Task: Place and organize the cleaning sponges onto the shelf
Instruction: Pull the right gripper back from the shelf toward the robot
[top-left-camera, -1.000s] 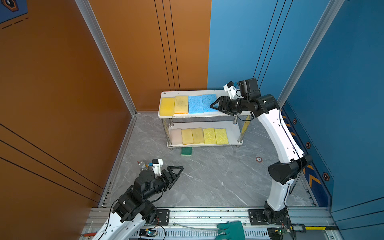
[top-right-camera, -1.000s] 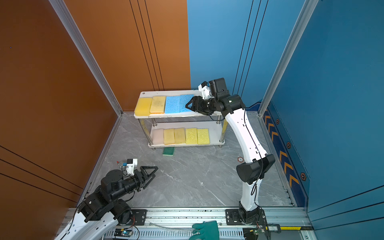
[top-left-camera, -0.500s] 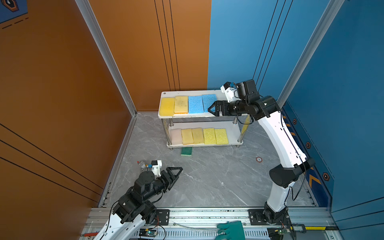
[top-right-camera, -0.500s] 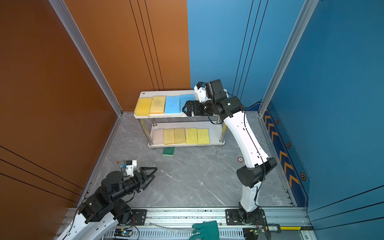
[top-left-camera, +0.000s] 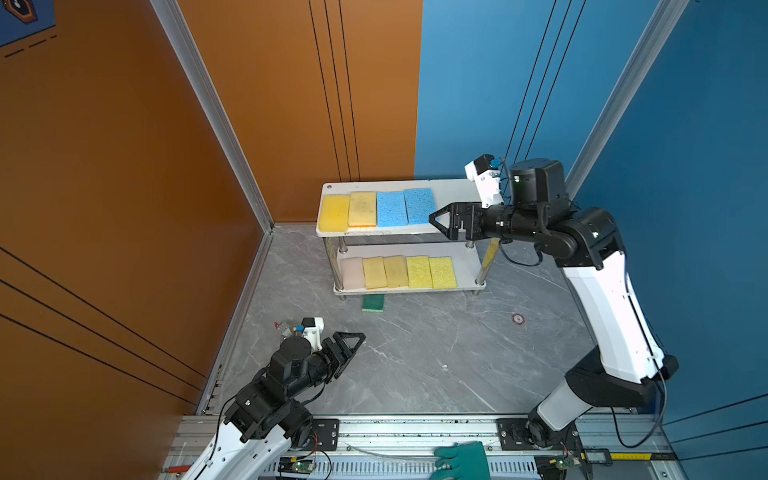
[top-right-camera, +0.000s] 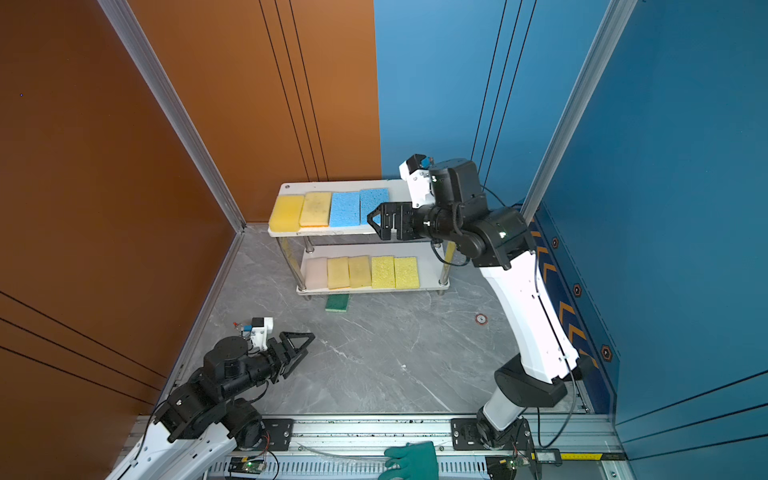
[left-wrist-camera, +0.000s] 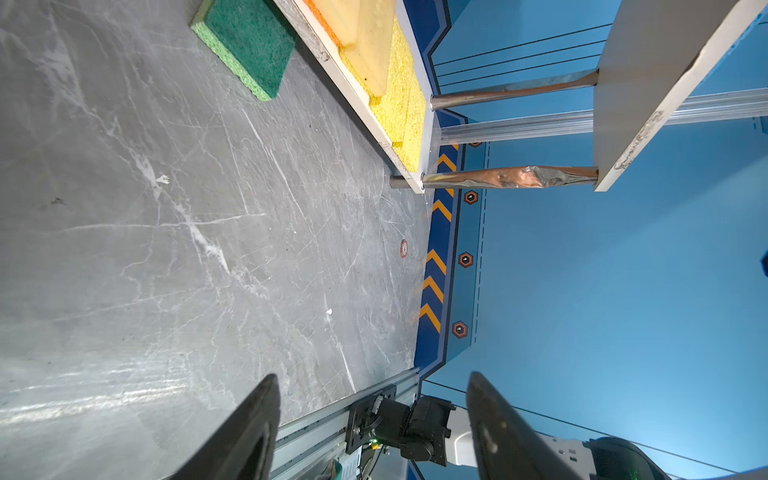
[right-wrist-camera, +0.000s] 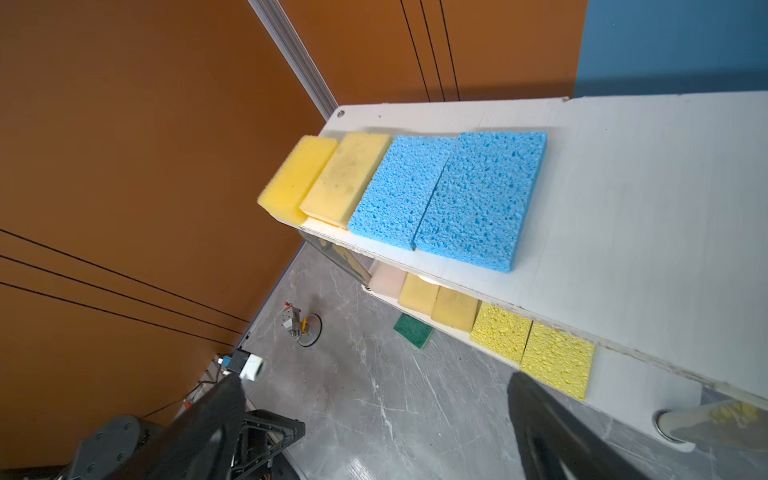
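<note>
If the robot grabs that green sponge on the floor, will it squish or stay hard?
Probably squishes a bit: the green sponge shows a foamy lighter green layer under a scratchy dark top. Likely light, being thin and porous. It lies flat on the floor, so it should not roll.

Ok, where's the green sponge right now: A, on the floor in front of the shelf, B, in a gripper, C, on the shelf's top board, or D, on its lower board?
A: the green sponge lies flat on the gray floor, at the front edge of the shelf, off both boards.
</note>
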